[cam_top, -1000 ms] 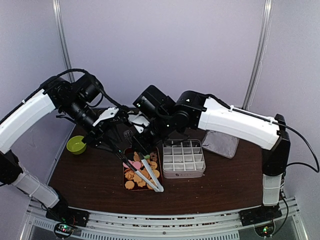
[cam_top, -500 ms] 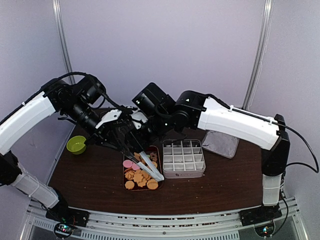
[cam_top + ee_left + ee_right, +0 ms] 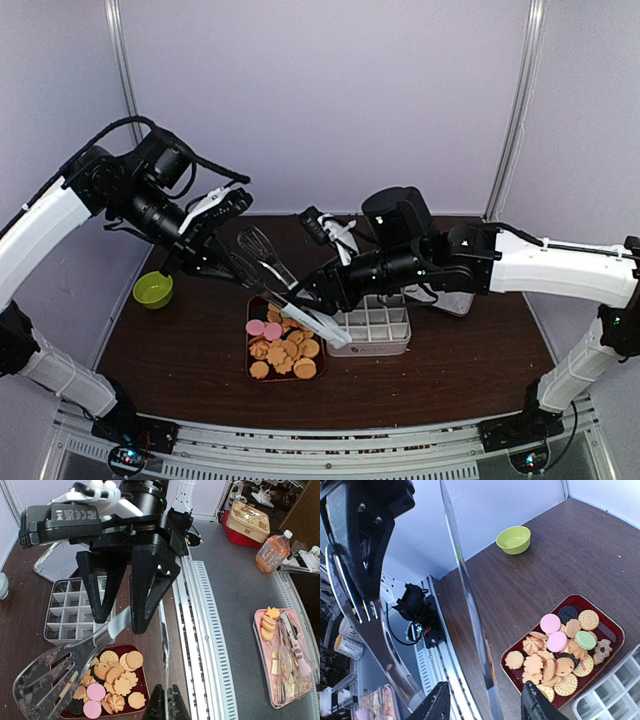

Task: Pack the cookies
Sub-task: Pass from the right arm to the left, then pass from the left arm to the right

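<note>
Your left gripper (image 3: 166,694) has its jaws pressed together on the thin edge of one arm of the metal tongs (image 3: 50,690), close to the slotted head. Your right gripper (image 3: 120,624) sits partway along the other arm of the tongs with its jaws spread wide. The tongs' arms run between them, and you cannot tell from these views whether either finger touches the metal. The tongs hang tilted in the air between the two arms, above the far side of the dark red tray (image 3: 247,357). The cookies (image 3: 283,350) all lie in that tray on the worktop (image 3: 180,350): mostly golden rounds and flower shapes, with two pink ones at the left, a few dark ones and one green. A white divided box (image 3: 368,325) stands just right of the tray, and a green bowl (image 3: 153,290) sits well off to the left.
</note>
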Controlling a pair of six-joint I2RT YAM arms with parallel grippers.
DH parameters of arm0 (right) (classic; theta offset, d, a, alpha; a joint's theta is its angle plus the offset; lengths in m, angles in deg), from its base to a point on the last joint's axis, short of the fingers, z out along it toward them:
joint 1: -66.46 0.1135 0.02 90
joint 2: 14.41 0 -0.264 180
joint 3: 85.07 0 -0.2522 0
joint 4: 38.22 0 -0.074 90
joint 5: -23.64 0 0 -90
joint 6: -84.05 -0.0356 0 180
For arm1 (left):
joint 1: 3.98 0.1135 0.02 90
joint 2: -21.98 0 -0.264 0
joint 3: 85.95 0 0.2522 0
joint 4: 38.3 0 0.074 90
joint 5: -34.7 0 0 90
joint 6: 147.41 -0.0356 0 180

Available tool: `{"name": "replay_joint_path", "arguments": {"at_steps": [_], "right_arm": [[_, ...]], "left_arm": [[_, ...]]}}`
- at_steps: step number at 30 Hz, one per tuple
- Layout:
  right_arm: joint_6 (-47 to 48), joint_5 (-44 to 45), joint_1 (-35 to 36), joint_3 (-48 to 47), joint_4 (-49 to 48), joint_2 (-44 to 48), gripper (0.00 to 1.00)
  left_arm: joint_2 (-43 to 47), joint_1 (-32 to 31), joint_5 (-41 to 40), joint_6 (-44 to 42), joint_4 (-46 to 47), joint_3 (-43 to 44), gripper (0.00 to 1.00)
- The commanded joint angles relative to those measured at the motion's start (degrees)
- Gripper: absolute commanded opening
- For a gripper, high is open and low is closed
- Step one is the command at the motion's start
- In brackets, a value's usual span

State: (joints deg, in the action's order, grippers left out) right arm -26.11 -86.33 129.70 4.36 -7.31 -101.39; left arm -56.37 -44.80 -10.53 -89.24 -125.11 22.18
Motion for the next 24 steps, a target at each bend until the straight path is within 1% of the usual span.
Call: {"name": "replay_joint_path", "arguments": {"at_steps": [1, 7, 11, 12, 14, 15, 16, 17, 19, 22, 24], "right_arm": [[-0.9, -2.4, 0.2, 1.3, -5.1, 0.8, 0.44], [0.2, -1.9, 0.3, 1.4, -4.2, 2.0, 0.16], [3.3, -0.3, 0.3, -0.4, 1.6, 3.1, 0.05], [4.2, 0.3, 0.3, -1.4, 3.5, 3.2, 0.02], [6.4, 2.2, 0.6, -4.3, 10.1, 2.7, 0.0], [7.7, 3.6, 0.8, -6.5, 13.4, 1.9, 0.0], [9.3, 5.0, 1.1, -8.9, 17.5, 0.8, 0.0], [10.5, 6.7, 1.5, -11.7, 21.6, -0.6, 0.0], [12.7, 10.1, 2.7, -17.2, 29.6, -4.1, 0.0], [14.7, 14.8, 4.8, -24.6, 39.0, -9.9, 0.0], [14.8, 16.9, 5.9, -28.8, 42.4, -13.2, 0.0]], "left_arm": [[0.8, 0.4, 5.5, 3.8, 3.0, 1.7, 0.0], [1.5, 0.7, 7.2, 6.6, 3.6, 1.8, 0.0], [2.2, 0.8, 8.0, 7.4, 4.4, 0.6, 0.0], [2.3, 0.7, 7.6, 7.3, 4.5, 0.0, 0.04], [2.3, 0.7, 6.4, 5.9, 3.6, -0.3, 0.42], [2.3, 0.7, 5.7, 4.6, 3.1, -0.3, 0.53], [2.2, 0.7, 4.7, 3.7, 2.7, -0.1, 0.62], [2.1, 0.7, 3.6, 2.9, 2.4, 0.4, 0.66], [1.0, 0.5, 1.7, 0.4, 0.3, 2.5, 0.67], [-1.6, -0.7, -1.5, -4.0, -4.1, 7.1, 0.65], [-2.9, -1.9, -3.2, -6.4, -6.4, 8.1, 0.62]]}}
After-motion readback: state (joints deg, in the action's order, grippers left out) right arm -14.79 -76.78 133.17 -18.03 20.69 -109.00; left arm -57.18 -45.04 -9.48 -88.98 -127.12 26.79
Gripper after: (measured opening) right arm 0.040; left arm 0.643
